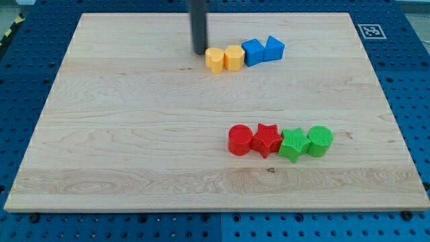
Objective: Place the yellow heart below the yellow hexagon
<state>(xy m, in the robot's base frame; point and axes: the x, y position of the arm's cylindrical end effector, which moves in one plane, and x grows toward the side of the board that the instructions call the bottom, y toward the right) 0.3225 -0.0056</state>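
Observation:
Two yellow blocks sit side by side near the view's top centre. The left one looks like the yellow heart (214, 60). The right one looks like the yellow hexagon (234, 58), and the two touch. My tip (199, 52) is just left of the yellow heart, very close to it or touching it. The dark rod rises from the tip out of the view's top.
A blue block (253, 52) touches the hexagon's right side, with a second blue block (274, 48) beside it. Lower right of centre is a row: red cylinder (240, 140), red star (267, 140), green star (293, 144), green cylinder (320, 141). The wooden board (134, 134) lies on a blue pegboard.

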